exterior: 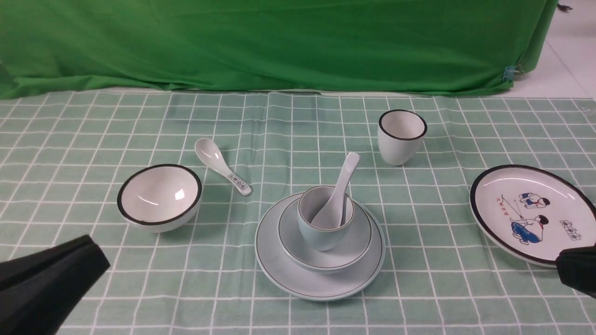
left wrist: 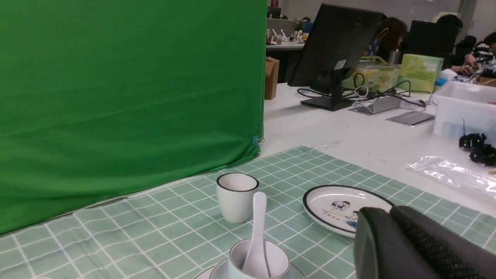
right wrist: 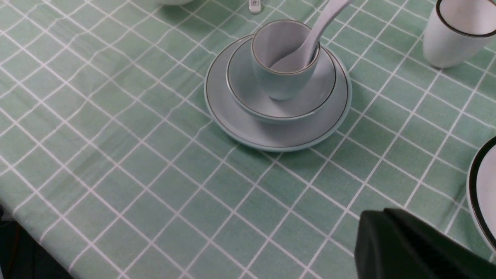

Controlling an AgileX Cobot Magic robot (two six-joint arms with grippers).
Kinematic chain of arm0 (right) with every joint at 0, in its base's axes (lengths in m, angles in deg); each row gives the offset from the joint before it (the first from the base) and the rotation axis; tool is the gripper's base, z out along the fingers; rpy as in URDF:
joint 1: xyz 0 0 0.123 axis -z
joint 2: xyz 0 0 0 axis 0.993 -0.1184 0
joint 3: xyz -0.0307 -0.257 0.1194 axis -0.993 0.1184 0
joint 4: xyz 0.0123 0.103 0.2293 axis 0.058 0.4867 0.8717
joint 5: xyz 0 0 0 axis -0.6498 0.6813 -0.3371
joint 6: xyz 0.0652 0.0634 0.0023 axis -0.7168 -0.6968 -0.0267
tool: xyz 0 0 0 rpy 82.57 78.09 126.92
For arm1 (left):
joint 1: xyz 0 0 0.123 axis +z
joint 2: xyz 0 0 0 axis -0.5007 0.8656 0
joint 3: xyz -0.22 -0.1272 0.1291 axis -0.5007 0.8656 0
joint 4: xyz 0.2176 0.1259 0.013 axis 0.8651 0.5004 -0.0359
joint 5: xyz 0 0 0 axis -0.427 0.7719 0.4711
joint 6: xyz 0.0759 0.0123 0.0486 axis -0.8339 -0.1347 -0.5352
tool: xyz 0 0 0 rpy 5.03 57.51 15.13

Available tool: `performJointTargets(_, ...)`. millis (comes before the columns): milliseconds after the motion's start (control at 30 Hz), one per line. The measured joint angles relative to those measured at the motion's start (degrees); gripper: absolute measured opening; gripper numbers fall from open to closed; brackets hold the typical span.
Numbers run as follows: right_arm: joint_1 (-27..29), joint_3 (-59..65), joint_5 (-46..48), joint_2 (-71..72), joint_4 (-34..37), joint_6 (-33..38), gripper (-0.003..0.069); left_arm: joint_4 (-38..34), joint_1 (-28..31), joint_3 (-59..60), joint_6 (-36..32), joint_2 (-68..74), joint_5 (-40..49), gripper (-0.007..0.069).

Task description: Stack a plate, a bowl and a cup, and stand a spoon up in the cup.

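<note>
The pale blue-grey plate lies at the table's front middle. The shallow bowl sits on it, and the pale blue cup stands in the bowl. The plain white spoon leans in the cup, handle up and to the right. The stack also shows in the right wrist view, with plate, bowl, cup and spoon. My left gripper is shut and empty at the front left. My right gripper is shut and empty at the front right.
A white black-rimmed bowl stands left of the stack, a printed-handle spoon behind it. A black-rimmed white cup stands back right. A cartoon plate lies far right, close to my right gripper. A green curtain hangs behind.
</note>
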Motion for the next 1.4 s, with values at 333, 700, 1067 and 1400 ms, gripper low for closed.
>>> performJointTargets(333,0.0,0.1,-0.2,0.0,0.0,0.0,0.0054,0.2,0.0,1.7,-0.1,-0.5,0.5,0.0011)
performJointTargets(700,9.3,3.6,-5.5,2.6,-0.5,0.5,0.0048,0.2,0.0,2.0,-0.4,-0.6,0.4,0.0011)
performJointTargets(1067,37.1,40.0,-31.6,29.7,-0.4,6.6,0.0015,0.2,0.0,2.0,-0.6,-0.6,0.4,0.0012)
performJointTargets(1400,38.8,47.7,-28.3,38.8,-0.3,6.1,0.0015,0.2,0.0,2.0,-0.6,-0.6,0.3,0.0012)
